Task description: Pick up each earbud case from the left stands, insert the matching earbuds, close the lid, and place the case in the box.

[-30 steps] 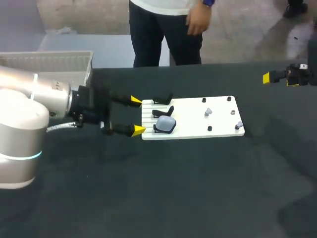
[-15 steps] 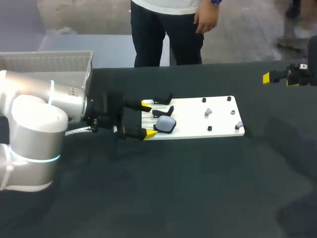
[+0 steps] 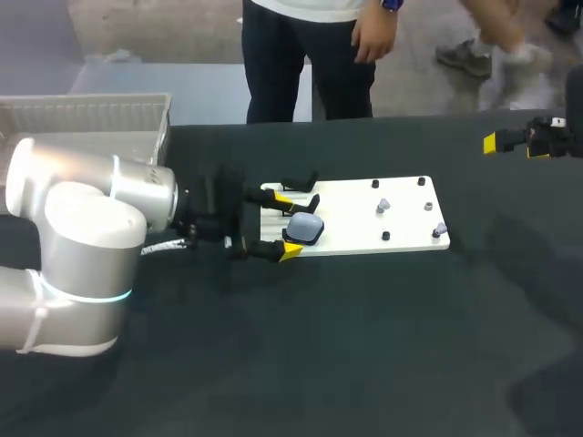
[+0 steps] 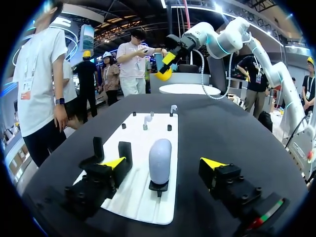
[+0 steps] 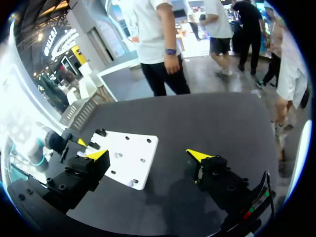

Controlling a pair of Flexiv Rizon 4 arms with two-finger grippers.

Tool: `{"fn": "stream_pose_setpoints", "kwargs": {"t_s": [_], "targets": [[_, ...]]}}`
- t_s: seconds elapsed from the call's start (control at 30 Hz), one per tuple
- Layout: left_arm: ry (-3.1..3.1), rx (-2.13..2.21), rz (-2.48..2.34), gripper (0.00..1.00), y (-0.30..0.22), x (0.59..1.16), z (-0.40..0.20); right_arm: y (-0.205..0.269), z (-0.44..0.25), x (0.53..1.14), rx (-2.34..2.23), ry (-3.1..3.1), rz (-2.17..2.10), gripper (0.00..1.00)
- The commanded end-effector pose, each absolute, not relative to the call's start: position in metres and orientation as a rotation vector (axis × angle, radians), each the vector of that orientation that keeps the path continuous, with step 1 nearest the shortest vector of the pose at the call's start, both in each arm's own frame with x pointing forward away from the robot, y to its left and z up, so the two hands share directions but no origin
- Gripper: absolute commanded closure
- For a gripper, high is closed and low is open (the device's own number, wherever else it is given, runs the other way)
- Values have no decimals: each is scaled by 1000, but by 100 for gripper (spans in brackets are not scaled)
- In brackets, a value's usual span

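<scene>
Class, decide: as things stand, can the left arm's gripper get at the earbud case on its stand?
Probably yes. The left gripper is open, a finger to each side of the earbud case on the white board, nothing between. An empty black stand sits close by one finger.

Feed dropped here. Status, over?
Left gripper open, astride case on its stand, not touching. Right gripper open, far right. Nothing blocking.

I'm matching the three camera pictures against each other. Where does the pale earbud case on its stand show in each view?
Head view: earbud case on the white board's left end, just ahead of the left gripper.
Left wrist view: centred ahead of the open fingers, on the board.
Right wrist view: too small to make out.
Shared landmark: the white board.
</scene>
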State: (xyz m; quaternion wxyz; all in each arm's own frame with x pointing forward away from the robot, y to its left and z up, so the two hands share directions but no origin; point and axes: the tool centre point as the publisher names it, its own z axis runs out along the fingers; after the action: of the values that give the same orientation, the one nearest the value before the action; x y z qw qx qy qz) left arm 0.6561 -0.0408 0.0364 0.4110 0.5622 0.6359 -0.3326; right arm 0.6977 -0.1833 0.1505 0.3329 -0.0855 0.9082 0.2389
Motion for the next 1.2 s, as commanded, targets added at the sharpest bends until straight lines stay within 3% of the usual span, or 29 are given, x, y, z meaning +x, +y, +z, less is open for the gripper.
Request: {"fn": "stream_pose_setpoints", "kwargs": {"t_s": [0.03,0.2,0.53,0.9,1.07,1.2], "targets": [[1573,1399,-848,6,-42,657,30,-184,150,699,-226,2371,627,0],[1552,1402,-868,10,-45,658,29,-184,150,699,-226,2371,627,0],[1530,1401,-907,33,-50,658,25,-184,150,699,-226,2371,627,0],[1524,1413,-934,39,-56,662,23,-184,150,699,-226,2371,627,0],[1517,1411,-956,50,-56,663,21,-184,150,699,-226,2371,627,0],[1510,1411,-971,51,-57,665,20,-184,150,699,-226,2371,627,0]]}}
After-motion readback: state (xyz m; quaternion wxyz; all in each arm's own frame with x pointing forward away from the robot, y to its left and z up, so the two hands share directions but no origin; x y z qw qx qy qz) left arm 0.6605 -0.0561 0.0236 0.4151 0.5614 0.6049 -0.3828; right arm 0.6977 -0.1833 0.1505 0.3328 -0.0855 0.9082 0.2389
